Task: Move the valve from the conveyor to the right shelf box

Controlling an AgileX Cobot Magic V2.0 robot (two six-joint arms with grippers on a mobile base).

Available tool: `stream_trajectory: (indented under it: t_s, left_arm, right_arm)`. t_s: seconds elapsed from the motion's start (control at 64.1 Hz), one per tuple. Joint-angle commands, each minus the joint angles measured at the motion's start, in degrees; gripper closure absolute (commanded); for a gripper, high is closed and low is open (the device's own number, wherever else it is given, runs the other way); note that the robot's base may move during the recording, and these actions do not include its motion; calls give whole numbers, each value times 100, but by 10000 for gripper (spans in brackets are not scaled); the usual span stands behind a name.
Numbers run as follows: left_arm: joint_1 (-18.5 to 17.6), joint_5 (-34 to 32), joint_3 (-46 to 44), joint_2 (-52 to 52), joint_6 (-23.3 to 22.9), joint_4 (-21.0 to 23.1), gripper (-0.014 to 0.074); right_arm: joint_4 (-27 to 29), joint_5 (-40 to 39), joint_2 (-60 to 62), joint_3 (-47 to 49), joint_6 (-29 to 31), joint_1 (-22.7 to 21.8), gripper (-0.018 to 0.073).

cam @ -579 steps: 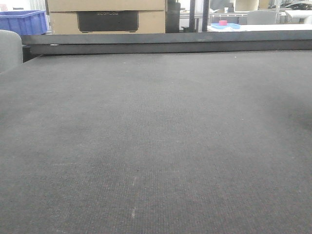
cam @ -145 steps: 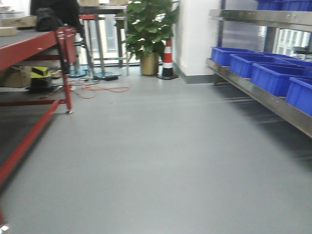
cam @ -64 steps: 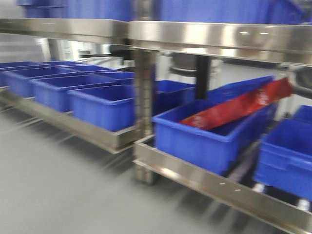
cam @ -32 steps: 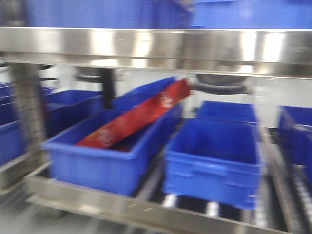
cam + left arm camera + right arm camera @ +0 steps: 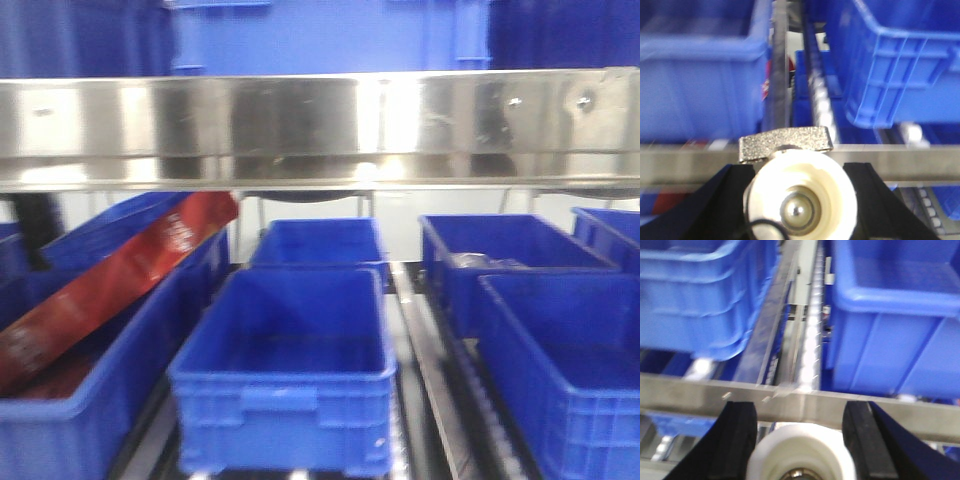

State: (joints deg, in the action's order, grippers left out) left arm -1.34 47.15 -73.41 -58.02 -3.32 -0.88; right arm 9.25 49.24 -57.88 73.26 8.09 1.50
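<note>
My left gripper (image 5: 799,172) is shut on a valve (image 5: 800,197): a white round body with a steel ball in its bore and a grey metal handle (image 5: 785,144) on top, held between the two black fingers. My right gripper (image 5: 800,410) holds a second white valve (image 5: 802,452) between its black fingers. Both wrist views look over a steel shelf rail at blue shelf boxes (image 5: 900,60) (image 5: 890,315). In the front view the shelf faces me, with an empty blue box (image 5: 283,415) in the middle. The conveyor is out of view.
A steel upper shelf beam (image 5: 320,125) crosses the front view above the boxes. The left box (image 5: 70,430) holds a long red bag (image 5: 110,285). More blue boxes stand behind (image 5: 318,245) and at the right (image 5: 560,400). Roller tracks run between the boxes (image 5: 807,335).
The front view has swung from the conveyor, across the floor, to the shelf. Over the last second the front view turned right, past the box with the red bag, and the shelf now faces me.
</note>
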Motion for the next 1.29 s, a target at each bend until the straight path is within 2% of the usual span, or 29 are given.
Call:
stream_trajectory:
  t_s: [0.0, 1.279]
  left_arm:
    - [2, -322, -58, 48, -35, 14, 708]
    - [2, -322, -58, 48, -35, 14, 708]
  right_arm:
    - [0, -346, 72, 56, 32, -18, 712]
    - [0, -346, 72, 56, 32, -18, 712]
